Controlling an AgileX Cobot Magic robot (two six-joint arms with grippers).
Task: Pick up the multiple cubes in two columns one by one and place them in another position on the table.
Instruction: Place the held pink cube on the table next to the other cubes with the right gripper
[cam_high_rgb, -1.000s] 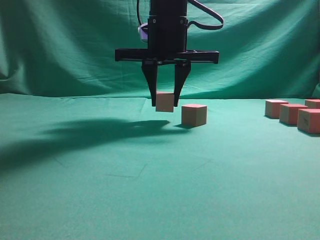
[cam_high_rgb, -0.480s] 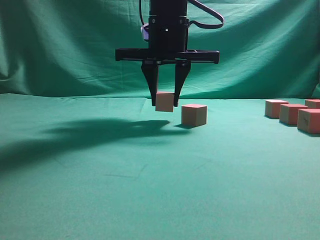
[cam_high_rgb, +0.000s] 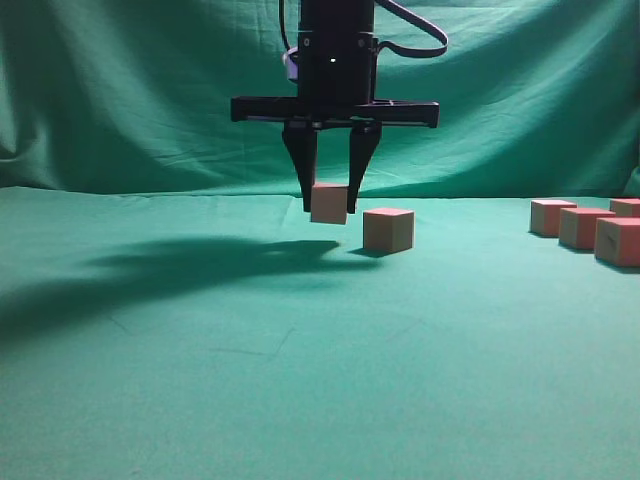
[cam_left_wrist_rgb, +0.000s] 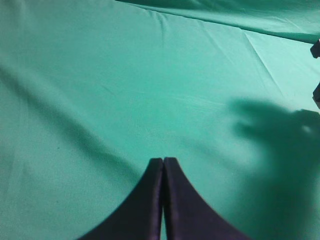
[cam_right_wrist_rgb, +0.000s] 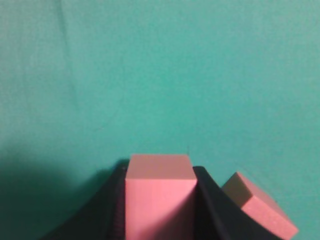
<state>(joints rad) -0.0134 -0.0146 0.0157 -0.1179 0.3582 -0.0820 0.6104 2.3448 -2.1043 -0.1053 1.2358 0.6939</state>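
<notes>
My right gripper hangs over the middle of the green table and is shut on a pinkish cube, held a little above the cloth. The wrist view shows that cube between the black fingers. A second cube rests on the table just to its right and also shows in the right wrist view. Four more cubes sit at the far right edge. My left gripper is shut and empty over bare cloth; it is out of the exterior view.
A draped green backdrop rises behind the table. The arm's shadow lies on the cloth left of the held cube. The cloth is slightly wrinkled.
</notes>
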